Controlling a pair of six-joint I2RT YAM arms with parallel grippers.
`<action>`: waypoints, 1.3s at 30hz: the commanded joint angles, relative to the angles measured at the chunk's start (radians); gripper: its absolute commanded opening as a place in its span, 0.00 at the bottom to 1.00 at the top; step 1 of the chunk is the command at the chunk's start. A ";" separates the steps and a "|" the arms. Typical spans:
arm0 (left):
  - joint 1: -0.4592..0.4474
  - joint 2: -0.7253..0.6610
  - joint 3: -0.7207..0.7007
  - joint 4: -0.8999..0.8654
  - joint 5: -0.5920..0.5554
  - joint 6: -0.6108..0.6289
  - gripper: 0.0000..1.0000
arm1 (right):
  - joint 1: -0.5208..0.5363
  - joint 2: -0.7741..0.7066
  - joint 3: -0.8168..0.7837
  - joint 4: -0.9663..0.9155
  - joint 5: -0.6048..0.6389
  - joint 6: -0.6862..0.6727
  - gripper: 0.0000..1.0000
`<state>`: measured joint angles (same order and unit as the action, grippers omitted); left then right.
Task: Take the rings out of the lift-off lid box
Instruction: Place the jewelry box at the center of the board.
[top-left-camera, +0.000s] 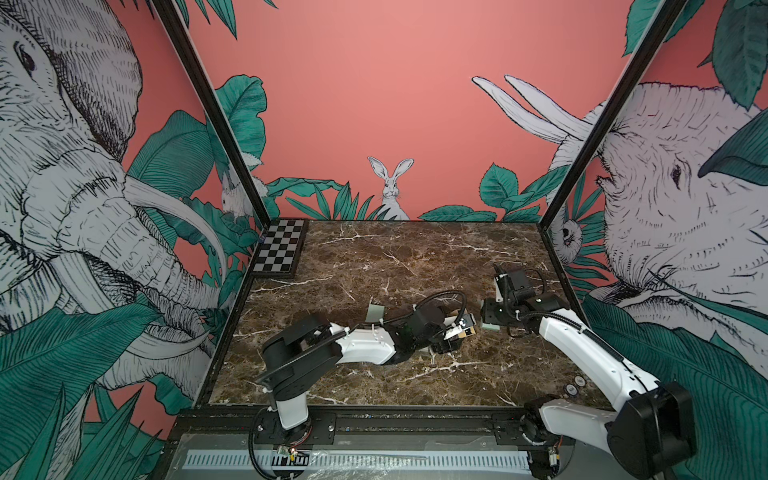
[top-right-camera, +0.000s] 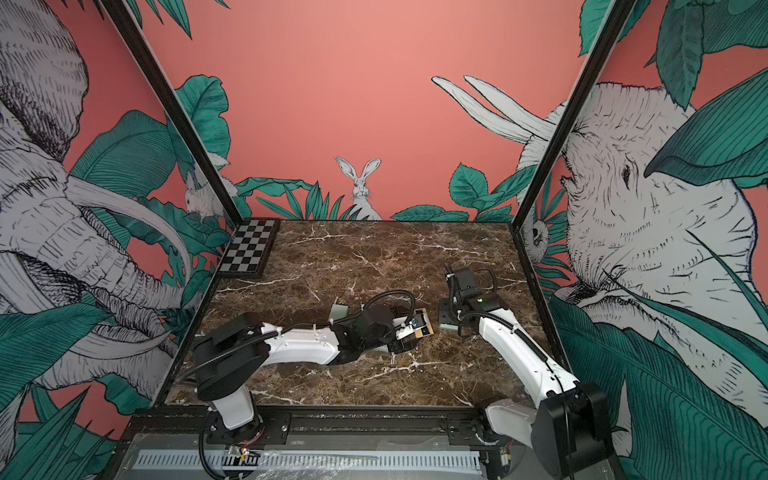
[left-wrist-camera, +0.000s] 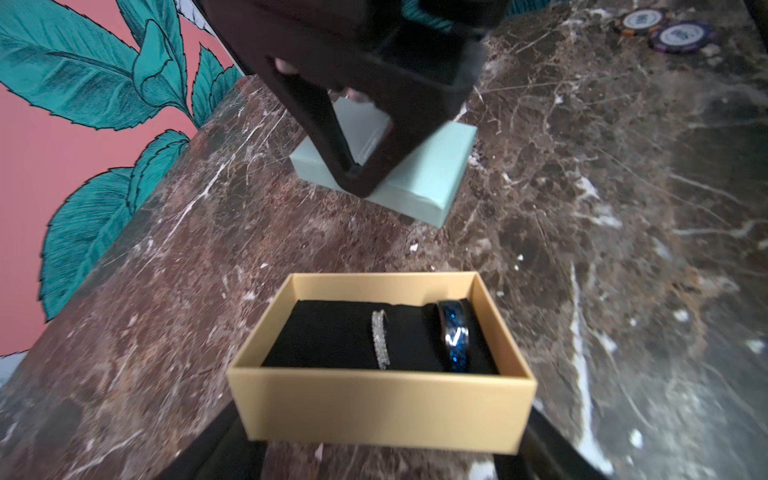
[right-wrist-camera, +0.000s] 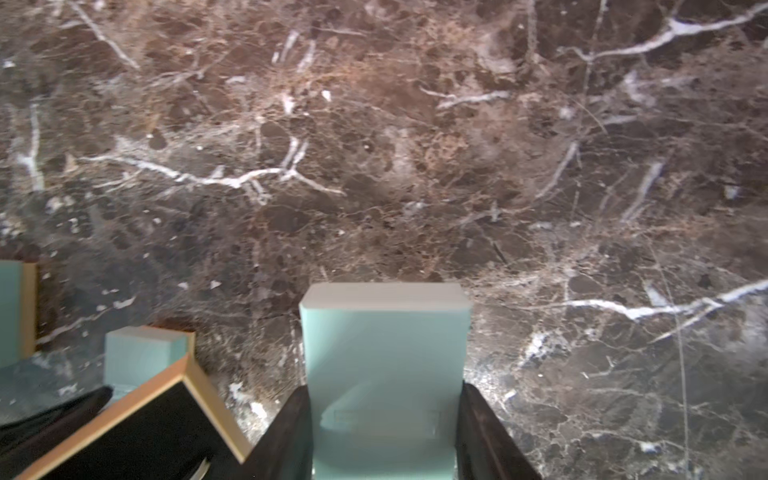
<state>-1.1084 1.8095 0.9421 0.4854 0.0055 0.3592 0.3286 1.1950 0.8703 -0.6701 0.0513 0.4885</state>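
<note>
Gripping the open gold ring box (left-wrist-camera: 382, 407) by two opposite outer walls, the left claw (left-wrist-camera: 384, 436) stands wide. In the left wrist view a dark finger shows at each near corner of the box. The box is held in the air above the marble worktop (left-wrist-camera: 582, 208).

The rings (left-wrist-camera: 381, 338) are inside this box, two of them standing upright in slots of the black foam insert (left-wrist-camera: 328, 336). The silver band (left-wrist-camera: 380, 353) is thin and set with small sparkling stones. The dark band (left-wrist-camera: 455, 336) is wider, has a blue inlay, and sits close to a side wall of the box.

The right claw (right-wrist-camera: 384, 399) is about half closed on the mint-green lid (right-wrist-camera: 384, 332), with one finger against each side. In the left wrist view the lid is held above the worktop, near the box but apart from it. In both top views the two claws come together right of the worktop's centre.

A closed mint-green box (top-left-camera: 376, 313) sits behind the left forearm. Two poker chips (left-wrist-camera: 665, 29) lie touching each other near the worktop's front right edge. A checkerboard (top-left-camera: 278, 249) lies in the far left corner.
</note>
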 joint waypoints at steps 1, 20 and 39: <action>0.019 0.057 0.064 0.068 0.084 -0.041 0.09 | -0.014 0.021 -0.009 0.006 0.069 0.015 0.34; 0.056 0.231 0.163 0.032 0.124 -0.057 0.20 | -0.046 0.126 -0.045 0.067 0.065 0.032 0.37; 0.061 0.283 0.285 -0.155 0.164 -0.031 0.43 | -0.072 0.148 -0.047 0.073 0.056 0.032 0.38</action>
<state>-1.0512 2.0964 1.1980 0.3649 0.1482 0.3103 0.2649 1.3457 0.8352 -0.6022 0.0971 0.5095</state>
